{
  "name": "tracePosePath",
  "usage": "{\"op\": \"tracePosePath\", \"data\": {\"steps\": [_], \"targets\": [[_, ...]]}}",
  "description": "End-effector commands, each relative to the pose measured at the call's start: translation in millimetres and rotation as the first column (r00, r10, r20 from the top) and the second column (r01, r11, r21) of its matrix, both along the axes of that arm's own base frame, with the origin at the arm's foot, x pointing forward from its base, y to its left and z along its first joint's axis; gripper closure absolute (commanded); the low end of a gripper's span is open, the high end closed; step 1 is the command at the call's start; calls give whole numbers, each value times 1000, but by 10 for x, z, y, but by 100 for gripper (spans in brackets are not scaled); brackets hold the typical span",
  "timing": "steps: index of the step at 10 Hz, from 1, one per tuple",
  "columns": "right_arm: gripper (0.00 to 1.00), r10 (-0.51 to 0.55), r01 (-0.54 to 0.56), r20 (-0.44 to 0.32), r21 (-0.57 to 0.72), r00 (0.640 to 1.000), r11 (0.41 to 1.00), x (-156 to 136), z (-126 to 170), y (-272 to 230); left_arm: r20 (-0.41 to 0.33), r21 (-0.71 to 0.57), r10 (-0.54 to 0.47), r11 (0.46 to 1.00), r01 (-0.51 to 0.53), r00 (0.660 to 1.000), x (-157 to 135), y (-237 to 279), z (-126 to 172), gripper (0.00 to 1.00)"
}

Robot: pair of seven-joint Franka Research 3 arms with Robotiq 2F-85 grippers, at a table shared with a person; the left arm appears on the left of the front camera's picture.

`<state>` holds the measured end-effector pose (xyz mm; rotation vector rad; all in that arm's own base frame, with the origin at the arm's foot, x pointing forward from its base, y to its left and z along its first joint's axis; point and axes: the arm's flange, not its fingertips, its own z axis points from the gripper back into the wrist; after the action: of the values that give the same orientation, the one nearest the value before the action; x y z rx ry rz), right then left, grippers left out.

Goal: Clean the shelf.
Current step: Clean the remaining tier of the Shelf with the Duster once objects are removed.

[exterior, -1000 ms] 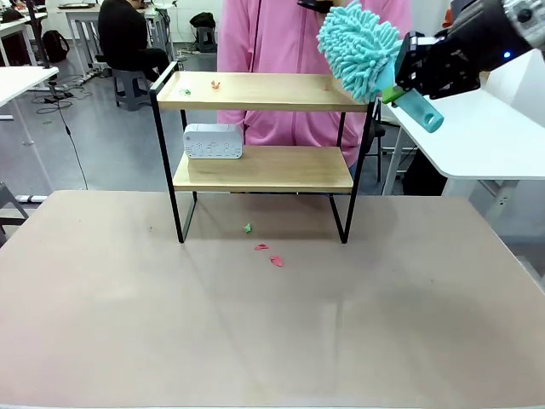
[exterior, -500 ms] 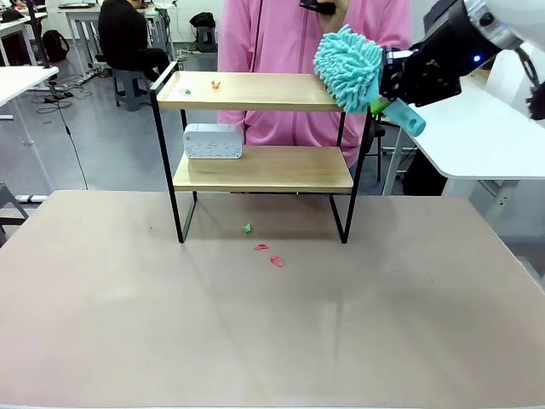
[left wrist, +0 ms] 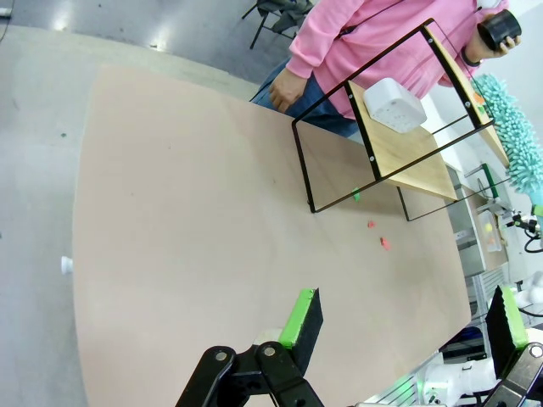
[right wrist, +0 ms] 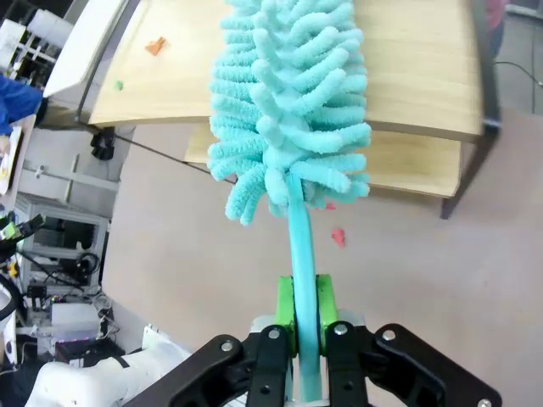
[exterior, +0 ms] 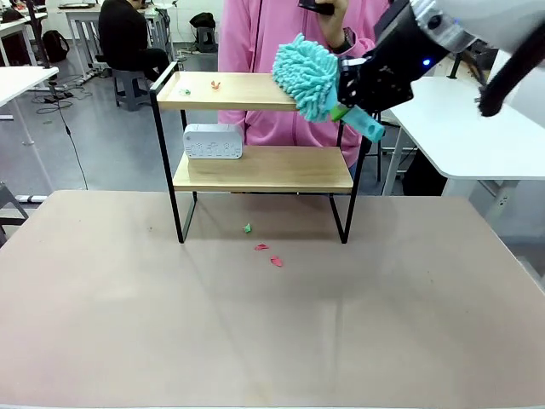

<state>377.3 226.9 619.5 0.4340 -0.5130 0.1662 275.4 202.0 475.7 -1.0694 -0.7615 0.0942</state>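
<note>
Right gripper (exterior: pixel 347 92) is clamped tight on the teal handle of a fluffy duster (exterior: pixel 305 75). In the right wrist view the green pads (right wrist: pixel 285 307) squeeze the handle from both sides, low in the middle of the frame. The duster's head sits over the right part of the shelf's top board, upper middle of the front view. It looks like it's touching the wood, but I can't say for sure.

The shelf (exterior: pixel 238 91) stands at the far edge of the table (exterior: pixel 255 341), centre of the front view. Its top board has a green scrap (exterior: pixel 185 91) and an orange scrap (exterior: pixel 215 84) near its left end. A small white box (exterior: pixel 213 141) sits at the left of the lower board.

On the table just in front of the shelf legs there's another green bit (exterior: pixel 248 227) and two red bits (exterior: pixel 277 261).

Left gripper (left wrist: pixel 403 322) hangs over the table at the bottom of its own wrist view, jaws spread wide with nothing in them.

Behind the shelf stands a person in a pink top (exterior: pixel 255 34), holding something dark up by the top edge of the front view.
</note>
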Motion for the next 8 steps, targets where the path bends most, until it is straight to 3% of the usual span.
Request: {"op": "tracePosePath", "data": {"steps": [1, 6, 8], "targets": [[87, 83, -83, -19, 30, 996, 996, 80, 98, 124, 29, -4, 0, 1000, 0, 1000, 9, -9, 9, 0], [87, 234, -232, -46, 46, 971, 972, 321, 34, 617, 29, -4, 0, 1000, 0, 1000, 9, -9, 9, 0], [87, 332, -325, -77, 85, 940, 942, 366, 69, 701, 29, -4, 0, 1000, 0, 1000, 9, -9, 9, 0]]}}
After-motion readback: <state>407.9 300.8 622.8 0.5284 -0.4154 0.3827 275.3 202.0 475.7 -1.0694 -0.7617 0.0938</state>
